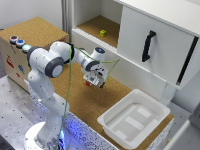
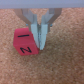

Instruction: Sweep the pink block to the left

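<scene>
The pink block (image 2: 24, 43) is a small reddish-pink cube with black marks, lying on the cork surface. In the wrist view my gripper (image 2: 40, 42) has its fingers (image 2: 45, 31) closed together, holding nothing, with the tips down at the cork and pressed against one side of the block. In the exterior view the gripper (image 1: 92, 83) hangs low over the middle of the cork table, and the block (image 1: 88, 83) shows as a tiny red spot just on the exterior view's left of the fingertips.
A white plastic bin (image 1: 150, 111) stands on the table at the exterior view's right. A white cabinet (image 1: 155, 37) with a black handle is behind, with a small yellow-green block (image 1: 103, 33) on its open shelf. A cork box with buttons (image 1: 20, 42) is at the left.
</scene>
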Controlling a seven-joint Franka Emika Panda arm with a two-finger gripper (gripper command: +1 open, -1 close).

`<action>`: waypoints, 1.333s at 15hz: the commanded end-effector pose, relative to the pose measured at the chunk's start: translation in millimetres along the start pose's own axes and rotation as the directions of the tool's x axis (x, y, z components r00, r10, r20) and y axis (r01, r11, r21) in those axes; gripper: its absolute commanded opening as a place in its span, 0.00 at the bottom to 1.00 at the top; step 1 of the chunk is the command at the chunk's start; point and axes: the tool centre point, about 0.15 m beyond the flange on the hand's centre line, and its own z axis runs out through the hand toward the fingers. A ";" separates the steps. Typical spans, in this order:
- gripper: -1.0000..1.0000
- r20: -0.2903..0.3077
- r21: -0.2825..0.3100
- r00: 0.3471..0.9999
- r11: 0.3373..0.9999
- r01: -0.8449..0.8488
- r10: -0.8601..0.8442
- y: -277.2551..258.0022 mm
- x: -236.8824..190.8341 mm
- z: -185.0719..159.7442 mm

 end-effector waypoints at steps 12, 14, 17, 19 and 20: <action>0.00 0.006 0.071 0.972 0.969 0.235 -0.236 -85.2 -10.4 -11.6; 0.00 -0.023 0.054 0.981 0.979 0.195 -0.194 -75.0 -12.8 -24.2; 0.00 -0.062 0.006 0.980 0.982 0.190 -0.189 -73.3 -22.2 -51.8; 0.00 -0.067 -0.014 0.974 0.976 0.216 -0.216 -79.7 -27.0 -64.4; 0.00 -0.065 -0.013 0.972 0.974 0.227 -0.228 -82.9 -28.0 -69.4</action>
